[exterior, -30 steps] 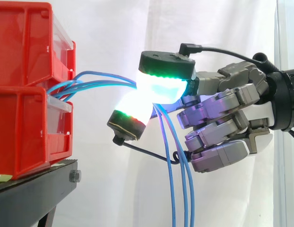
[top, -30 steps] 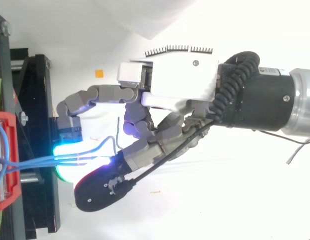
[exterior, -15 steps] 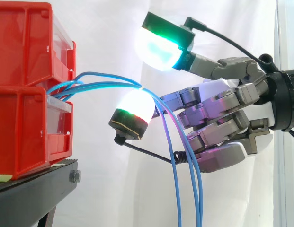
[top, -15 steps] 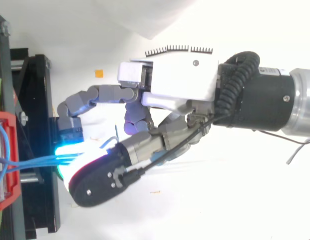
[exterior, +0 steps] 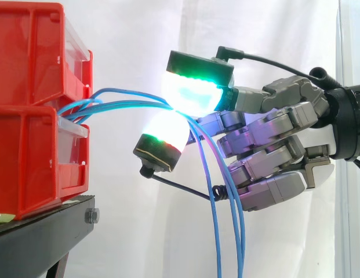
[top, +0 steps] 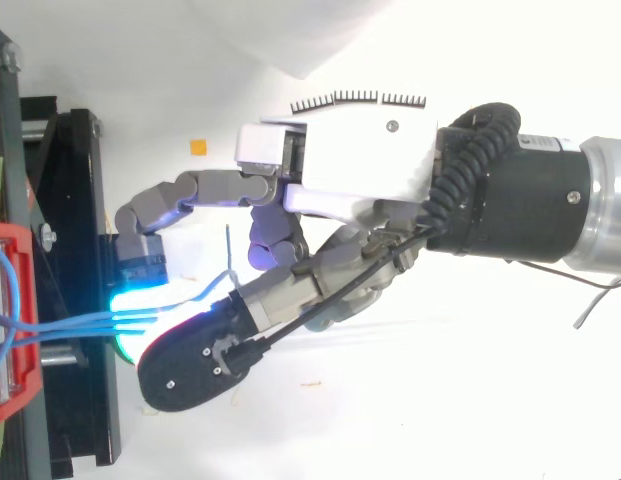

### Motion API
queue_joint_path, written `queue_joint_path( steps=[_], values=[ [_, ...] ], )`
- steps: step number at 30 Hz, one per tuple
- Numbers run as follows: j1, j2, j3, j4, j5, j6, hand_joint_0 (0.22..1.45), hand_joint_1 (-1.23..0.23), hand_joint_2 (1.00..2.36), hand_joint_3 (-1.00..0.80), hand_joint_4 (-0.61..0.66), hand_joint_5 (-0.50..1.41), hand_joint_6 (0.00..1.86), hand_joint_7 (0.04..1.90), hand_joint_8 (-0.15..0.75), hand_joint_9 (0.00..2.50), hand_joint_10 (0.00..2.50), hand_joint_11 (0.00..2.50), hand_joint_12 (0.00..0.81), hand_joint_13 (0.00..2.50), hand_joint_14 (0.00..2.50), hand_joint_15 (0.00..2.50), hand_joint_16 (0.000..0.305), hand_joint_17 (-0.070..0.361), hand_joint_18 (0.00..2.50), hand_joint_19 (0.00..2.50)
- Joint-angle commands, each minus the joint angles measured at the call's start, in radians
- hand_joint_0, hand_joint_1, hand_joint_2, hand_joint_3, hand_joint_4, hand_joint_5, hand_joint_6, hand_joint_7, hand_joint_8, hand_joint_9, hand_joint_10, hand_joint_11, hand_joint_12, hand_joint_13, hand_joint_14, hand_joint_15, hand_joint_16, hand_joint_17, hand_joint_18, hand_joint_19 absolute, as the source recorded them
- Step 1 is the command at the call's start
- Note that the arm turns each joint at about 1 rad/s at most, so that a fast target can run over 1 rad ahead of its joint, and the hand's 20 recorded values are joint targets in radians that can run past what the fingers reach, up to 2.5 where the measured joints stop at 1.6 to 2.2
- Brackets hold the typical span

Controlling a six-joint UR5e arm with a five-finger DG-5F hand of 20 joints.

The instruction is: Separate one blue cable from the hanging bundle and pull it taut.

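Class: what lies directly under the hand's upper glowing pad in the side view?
The blue cables run under it, pinched against the lower pad of the hand. Glare hides how many are caught.

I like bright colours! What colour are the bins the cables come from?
The bins are red, clearest in the side view.

Grey robot hand (exterior: 266, 153) — glowing green-white pads (exterior: 194, 95)

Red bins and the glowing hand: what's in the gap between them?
In the side view, just the blue cables cross from the red bins to the hand, pinched between its glowing pads.
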Motion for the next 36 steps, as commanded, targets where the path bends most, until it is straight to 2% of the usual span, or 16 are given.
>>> queue_joint_path(
  steps=[1, 7, 11, 13, 14, 15, 17, 18, 19, 20, 22, 24, 26, 29, 36],
  values=[
    [0.0, 0.0, 0.0, 0.001, 0.0, 0.0, 0.8, -0.76, 1.01, -0.42, -0.03, 0.15, 0.5, 1.34, 0.186, 2.42, 0.0, 2.5, 0.303, 1.38, 1.66, 1.12, 0.042, 0.094, 1.4, 1.51],
    [0.0, 0.0, 0.0, 0.0, 0.0, 0.0, 0.78, -0.79, 1.02, -0.27, -0.07, 0.15, 0.5, 1.33, 0.194, 2.41, 0.03, 2.5, 0.312, 1.38, 1.7, 1.12, 0.044, 0.1, 1.4, 1.49],
    [0.001, 0.0, 0.0, 0.0, 0.0, 0.0, 0.74, -0.88, 1.02, -0.17, -0.08, 0.15, 0.5, 1.35, 0.185, 2.41, 0.04, 2.5, 0.309, 1.38, 1.64, 1.14, 0.045, 0.101, 1.42, 1.44],
    [0.0, 0.0, 0.0, 0.0, 0.0, 0.0, 0.7, -0.94, 1.02, -0.22, -0.03, 0.14, 0.52, 1.32, 0.183, 2.4, 0.05, 2.5, 0.313, 1.4, 1.59, 1.17, 0.045, 0.102, 1.43, 1.43],
    [0.0, 0.0, 0.0, 0.0, 0.0, 0.0, 0.66, -0.94, 1.01, -0.41, -0.01, 0.14, 0.53, 1.29, 0.184, 2.4, 0.05, 2.5, 0.31, 1.39, 1.59, 1.19, 0.045, 0.102, 1.43, 1.43],
    [0.0, 0.0, 0.0, 0.001, 0.0, 0.0, 0.61, -0.91, 1.0, -0.5, -0.01, 0.14, 0.53, 1.29, 0.182, 2.4, 0.06, 2.5, 0.31, 1.4, 1.59, 1.18, 0.046, 0.102, 1.43, 1.44],
    [0.0, 0.0, 0.0, 0.001, 0.0, 0.0, 0.48, -0.68, 1.0, -0.5, 0.01, 0.15, 0.51, 1.34, 0.2, 2.44, 0.0, 2.5, 0.353, 1.44, 1.61, 1.12, 0.056, 0.126, 1.51, 1.37],
    [0.0, 0.0, 0.0, 0.001, 0.0, 0.0, 0.47, -0.65, 1.0, -0.5, 0.02, 0.15, 0.51, 1.35, 0.203, 2.44, 0.0, 2.49, 0.357, 1.44, 1.61, 1.13, 0.057, 0.129, 1.52, 1.36],
    [0.001, 0.0, 0.0, 0.001, 0.0, 0.0, 0.44, -0.53, 1.0, -0.5, 0.02, 0.15, 0.5, 1.36, 0.21, 2.46, 0.0, 2.47, 0.363, 1.46, 1.62, 1.1, 0.062, 0.139, 1.54, 1.28],
    [0.0, 0.0, 0.0, 0.001, 0.0, 0.0, 0.43, -0.48, 1.0, -0.5, 0.03, 0.15, 0.5, 1.36, 0.22, 2.46, 0.0, 2.46, 0.374, 1.47, 1.62, 1.1, 0.063, 0.142, 1.53, 1.24],
    [0.001, 0.0, 0.0, 0.001, 0.0, 0.0, 0.44, -0.45, 1.0, -0.5, 0.03, 0.15, 0.5, 1.35, 0.21, 2.46, 0.01, 2.46, 0.372, 1.46, 1.62, 1.09, 0.063, 0.141, 1.52, 1.24],
    [0.001, 0.0, 0.0, 0.001, 0.0, 0.0, 0.48, -0.43, 1.0, -0.5, 0.02, 0.15, 0.51, 1.34, 0.199, 2.44, 0.0, 2.48, 0.346, 1.43, 1.62, 1.11, 0.057, 0.128, 1.51, 1.37],
    [0.001, 0.0, 0.0, 0.001, 0.0, 0.0, 0.57, -0.47, 1.0, -0.5, -0.02, 0.14, 0.52, 1.28, 0.163, 2.4, 0.05, 2.5, 0.306, 1.39, 1.6, 1.14, 0.045, 0.101, 1.43, 1.44],
    [0.001, 0.0, 0.0, 0.001, 0.0, 0.0, 0.65, -0.53, 1.0, -0.5, -0.02, 0.15, 0.51, 1.32, 0.164, 2.39, 0.12, 2.46, 0.303, 1.4, 1.58, 1.17, 0.043, 0.097, 1.43, 1.45],
    [0.001, 0.0, 0.0, 0.003, 0.0, 0.0, 0.74, -0.65, 1.0, -0.5, -0.02, 0.15, 0.5, 1.34, 0.176, 2.4, 0.17, 2.47, 0.303, 1.42, 1.56, 1.19, 0.044, 0.098, 1.46, 1.44]
  ],
)
